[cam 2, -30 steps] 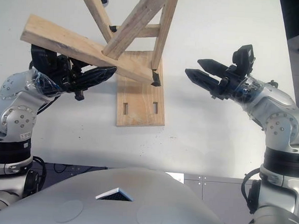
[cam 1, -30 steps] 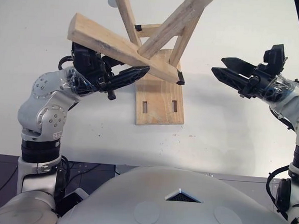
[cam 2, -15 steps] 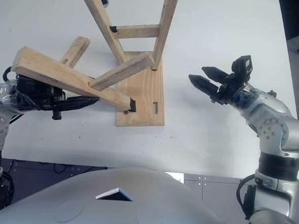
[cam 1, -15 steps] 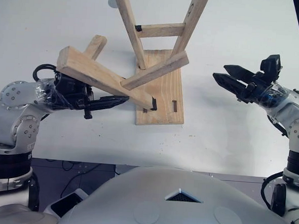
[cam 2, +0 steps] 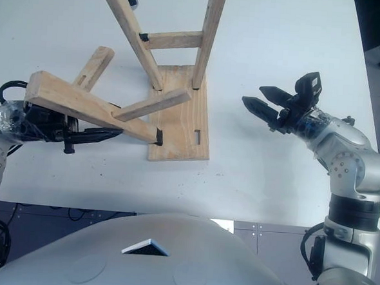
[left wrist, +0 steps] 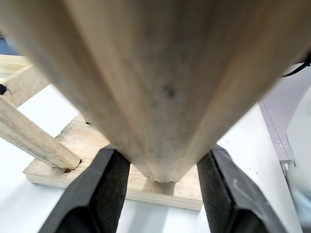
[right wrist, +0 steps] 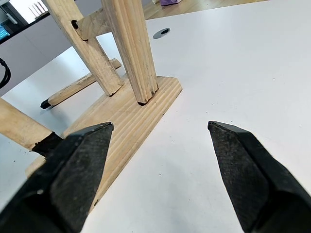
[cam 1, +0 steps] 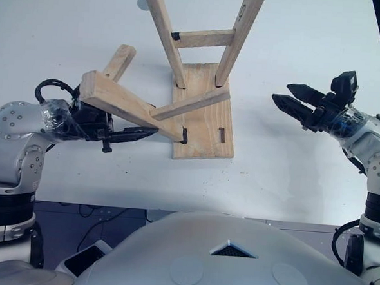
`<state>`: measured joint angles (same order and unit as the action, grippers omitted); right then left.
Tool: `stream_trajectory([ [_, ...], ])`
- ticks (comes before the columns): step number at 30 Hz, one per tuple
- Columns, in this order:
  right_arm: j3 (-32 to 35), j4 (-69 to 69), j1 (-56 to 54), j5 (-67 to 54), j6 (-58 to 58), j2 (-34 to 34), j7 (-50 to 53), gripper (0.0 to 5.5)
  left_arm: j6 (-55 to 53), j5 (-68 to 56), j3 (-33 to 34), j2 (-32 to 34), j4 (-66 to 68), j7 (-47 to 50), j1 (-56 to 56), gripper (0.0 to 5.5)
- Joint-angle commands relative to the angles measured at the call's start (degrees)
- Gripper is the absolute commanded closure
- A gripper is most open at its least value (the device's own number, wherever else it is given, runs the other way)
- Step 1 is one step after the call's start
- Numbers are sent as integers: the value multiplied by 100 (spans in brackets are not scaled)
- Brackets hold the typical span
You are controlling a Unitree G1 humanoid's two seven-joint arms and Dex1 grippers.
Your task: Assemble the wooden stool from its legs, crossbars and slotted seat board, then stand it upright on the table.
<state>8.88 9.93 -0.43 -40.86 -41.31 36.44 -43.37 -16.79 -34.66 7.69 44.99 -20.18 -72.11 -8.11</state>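
1. The left claw [cam 1: 123, 134], clamped on the loose leg frame [cam 1: 131, 104], has swung it down from high above the seat board [cam 1: 206, 134]. Its black-capped foot [cam 1: 184, 136] now hangs at the board's near left slot, apparently not yet seated.
2. The right claw [cam 1: 282, 93] has drawn back slightly and gapes wide above the counter [cam 1: 291, 174], to the right of the board.
3. The board's far slots hold the standing leg frame [cam 1: 203, 37]; the near right slot [cam 1: 222, 134] is empty.

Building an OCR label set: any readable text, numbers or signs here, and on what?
None: no legible text, number or sign on the slotted seat board, the standing leg frame, the held leg frame, the left gripper or the right gripper.
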Motion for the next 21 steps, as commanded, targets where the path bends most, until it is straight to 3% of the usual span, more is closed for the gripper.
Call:
stream_trajectory([
  [1, -19, -33, -48, 91, 31, -51, -13, 192, 186, 353, -156, 221, 106, -131, -61, 351],
  [7, -53, -61, 5, 190, 96, -96, -5, 192, -44, 696, -605, 660, -229, -27, -47, 351],
  [15, -86, 16, 106, 260, 115, -184, 80, 192, -1445, 1007, -1250, 975, -1048, 1202, 445, 351],
  [21, -130, 16, 53, 341, 84, -248, 88, 192, -1461, 1564, -2009, 1058, -830, 1541, 421, 351],
])
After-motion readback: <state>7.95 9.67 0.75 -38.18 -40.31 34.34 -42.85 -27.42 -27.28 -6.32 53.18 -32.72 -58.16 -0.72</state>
